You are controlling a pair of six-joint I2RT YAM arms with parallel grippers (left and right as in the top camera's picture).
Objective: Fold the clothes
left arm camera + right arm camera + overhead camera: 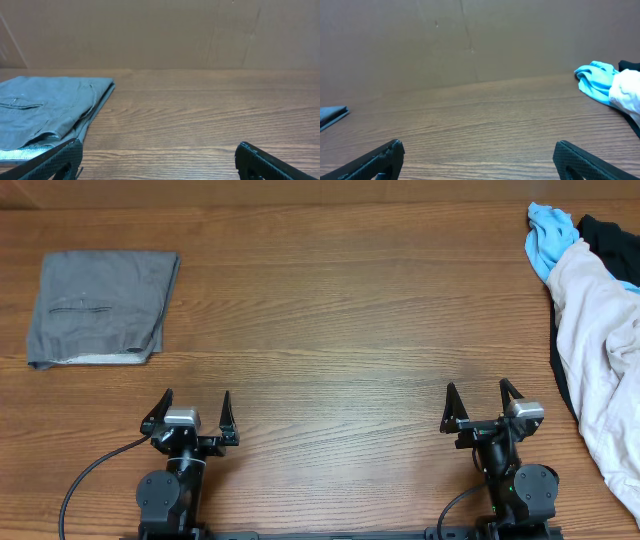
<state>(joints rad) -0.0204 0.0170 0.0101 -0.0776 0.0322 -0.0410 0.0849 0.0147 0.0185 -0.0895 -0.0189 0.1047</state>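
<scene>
Left jaws: spread wide and holding nothing; in the left wrist view both dark fingertips (55,159) frame bare wood at the near edge of the worktop (350,310).
Right jaws: likewise spread and holding nothing, raised over the near edge, well apart from all cloth.
Gray shorts (100,305): at the far-left of the worktop, lying flat as a compact, roughly rectangular packet. The slit pocket faces up and a strip of pale waistband lining shows along the near edge (30,150). Neither arm touches them.
Position relative to arms: the shorts sit ahead of the left arm (172,480) and off to its left, and are well apart from the right arm (515,475).
Other cloth: a heap at the far-right edge, comprising a whitish-pink garment (600,350), a light-blue cloth (548,235) and a dark item beneath, partly cut off by the frame.
Step in hand (judgement): the folding appears complete or nearly so. Layers are stacked and edges roughly aligned, and both arms are parked clear.
Next move (judgement): if any tidying is wanted, it falls to the left arm. This calls for a reach forward and leftward and a low approach to the near edge where the lining peeks out. A light press or tuck is needed there, not a lift, since a lift could spill the stacked layers.
</scene>
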